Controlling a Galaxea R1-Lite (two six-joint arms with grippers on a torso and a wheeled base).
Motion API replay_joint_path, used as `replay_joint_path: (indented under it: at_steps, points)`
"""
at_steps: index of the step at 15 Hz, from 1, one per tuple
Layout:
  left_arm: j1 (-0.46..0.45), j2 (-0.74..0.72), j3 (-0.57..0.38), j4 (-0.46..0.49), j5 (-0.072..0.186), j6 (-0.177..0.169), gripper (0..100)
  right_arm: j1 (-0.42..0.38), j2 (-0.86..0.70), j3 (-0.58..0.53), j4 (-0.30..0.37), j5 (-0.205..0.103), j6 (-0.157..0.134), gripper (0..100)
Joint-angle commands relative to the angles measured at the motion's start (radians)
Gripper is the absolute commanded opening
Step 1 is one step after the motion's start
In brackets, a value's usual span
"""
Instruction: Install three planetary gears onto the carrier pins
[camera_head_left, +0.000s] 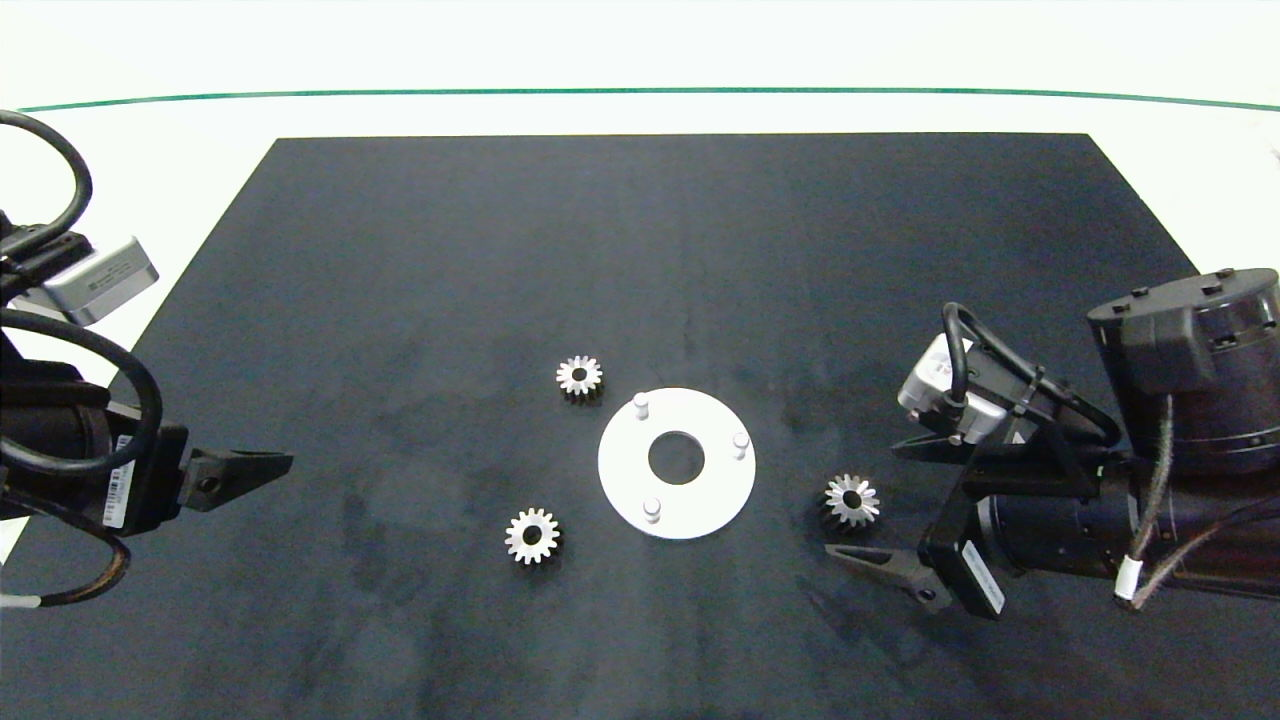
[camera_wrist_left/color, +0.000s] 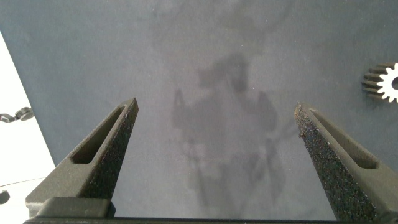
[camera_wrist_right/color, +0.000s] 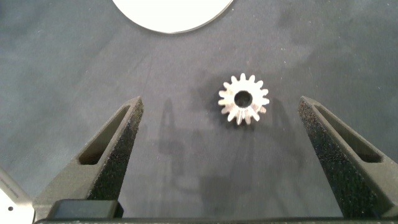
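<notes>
Three small silvery metal spur gears lie on the mat: one (camera_head_left: 579, 377), a second (camera_head_left: 532, 536), a third (camera_head_left: 851, 499). One flat white round disc (camera_head_left: 676, 500) carries three short white upright pegs: (camera_head_left: 641, 404), (camera_head_left: 741, 441), (camera_head_left: 652, 509). One black rectangular mat (camera_head_left: 640, 250) lies beneath. Two dark robot arms enter, one on each side.

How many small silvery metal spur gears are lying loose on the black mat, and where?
3. One small silvery metal spur gear lies beyond the flat white round disc on its left, one lies nearer on its left, one lies right, ahead of the open right gripper. None on pins.
</notes>
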Motion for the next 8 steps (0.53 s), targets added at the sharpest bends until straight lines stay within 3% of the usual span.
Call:
replay_joint_path:
  at_steps: [1,4,8]
  points:
    - [-0.014,-0.016,0.0,0.004,0.001,0.001,100,-0.008,0.044,-0.018,-0.007,-0.005,0.0,100]
    - [-0.066,-0.022,0.008,0.006,0.003,-0.001,100,-0.029,0.084,-0.039,-0.009,-0.009,0.001,100]
    - [-0.068,-0.022,0.009,0.006,0.003,-0.001,100,-0.048,0.11,-0.036,-0.007,-0.009,0.003,100]
